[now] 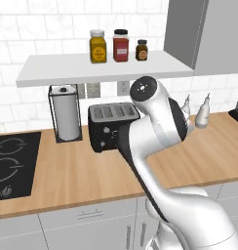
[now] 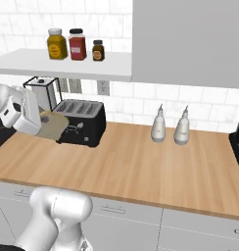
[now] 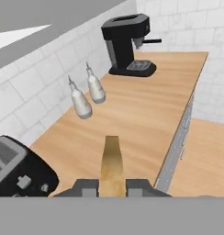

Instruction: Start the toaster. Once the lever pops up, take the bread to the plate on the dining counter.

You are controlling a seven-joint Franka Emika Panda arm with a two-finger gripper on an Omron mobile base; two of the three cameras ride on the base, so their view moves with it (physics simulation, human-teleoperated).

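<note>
The wood bench spans the middle of the right base view. The toaster stands left of centre there, against the tiled wall. At the left edge, the hand is clamped on the bread, held just in front of the toaster.

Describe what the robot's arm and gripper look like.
The glossy white rounded arm has dark bands at its joints and a round black end cap with small white dots. The boxy white hand carries a gripper with two small dark grey fingertips. No cables show.
</note>
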